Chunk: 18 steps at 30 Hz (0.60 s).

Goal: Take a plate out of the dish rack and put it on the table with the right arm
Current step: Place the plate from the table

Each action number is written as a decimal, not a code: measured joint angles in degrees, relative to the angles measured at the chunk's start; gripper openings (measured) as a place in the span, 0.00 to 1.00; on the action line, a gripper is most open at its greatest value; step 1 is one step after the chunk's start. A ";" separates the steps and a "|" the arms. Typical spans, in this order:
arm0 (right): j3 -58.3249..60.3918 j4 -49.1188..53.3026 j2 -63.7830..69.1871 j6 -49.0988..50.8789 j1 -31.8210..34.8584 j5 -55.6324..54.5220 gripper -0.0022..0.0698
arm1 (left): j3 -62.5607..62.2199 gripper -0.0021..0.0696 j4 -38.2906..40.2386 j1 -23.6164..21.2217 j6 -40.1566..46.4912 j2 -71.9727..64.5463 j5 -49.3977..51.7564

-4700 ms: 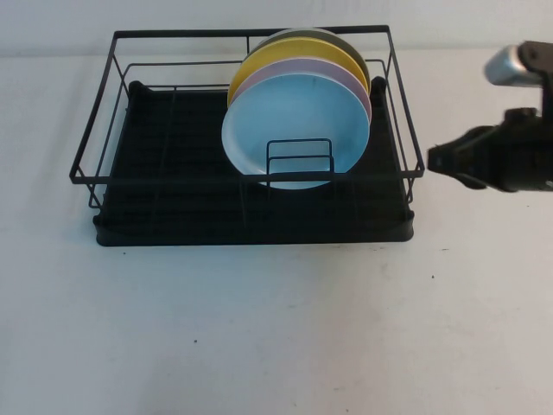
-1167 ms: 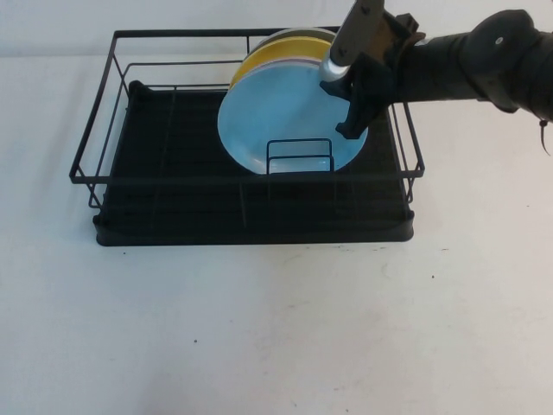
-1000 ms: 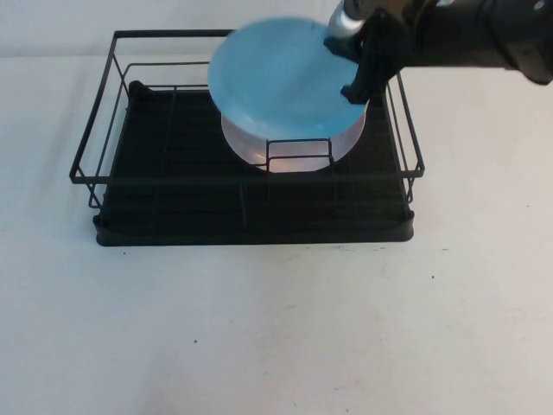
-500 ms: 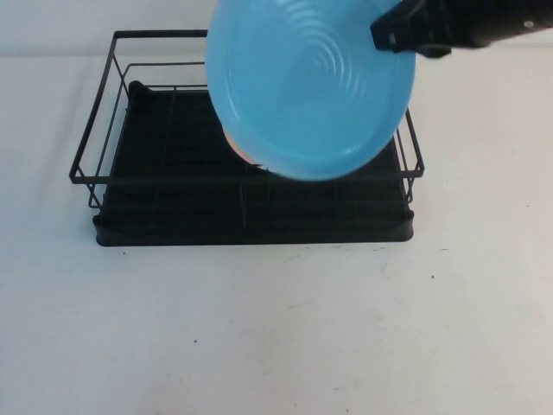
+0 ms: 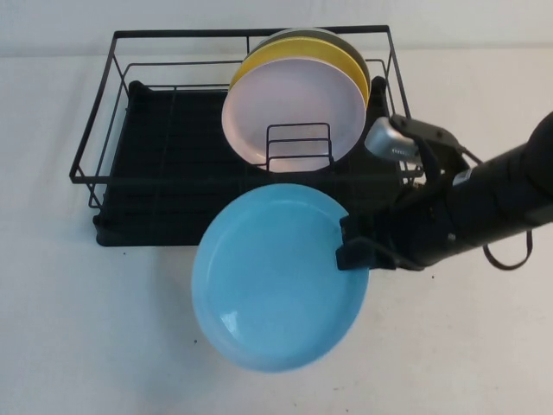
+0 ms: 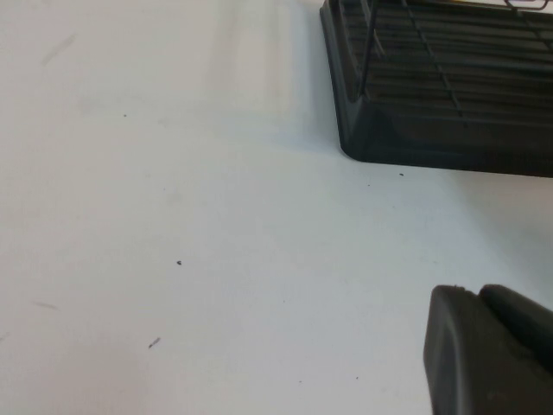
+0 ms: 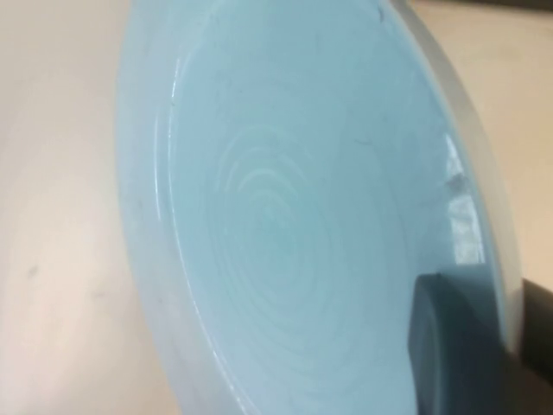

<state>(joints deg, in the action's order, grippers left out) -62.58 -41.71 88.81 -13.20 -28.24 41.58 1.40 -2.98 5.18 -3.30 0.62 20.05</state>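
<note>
The sky-blue plate hangs tilted, face up, over the table in front of the dish rack. My right gripper is shut on the plate's right rim; the right arm reaches in from the right. In the right wrist view the plate fills the frame, with one finger on its inner face and the other behind the rim. My left gripper hovers over bare table near the rack's front left corner, fingers together, empty.
A pale lilac plate stands upright in the rack behind the small wire divider, with a yellow plate and a darker one behind it. The rack's left half holds nothing. Open table lies in front.
The right gripper took the blue plate by its rim, lifted it out of the rack and carried it forward and down over the table. The lilac plate now shows in front.
</note>
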 joint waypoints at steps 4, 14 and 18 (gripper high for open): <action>3.98 -2.05 2.04 0.15 0.00 -4.52 0.11 | 0.00 0.02 0.00 0.00 0.00 0.00 0.00; 4.36 -7.20 12.20 0.41 0.00 -10.49 0.11 | 0.00 0.02 0.00 0.00 0.00 0.00 0.00; 4.36 -8.80 14.32 0.62 0.00 -10.72 0.11 | 0.00 0.02 0.00 0.00 0.00 0.00 0.00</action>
<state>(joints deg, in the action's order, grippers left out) -58.22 -50.51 103.13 -12.58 -28.24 30.86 1.40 -2.98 5.18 -3.30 0.62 20.05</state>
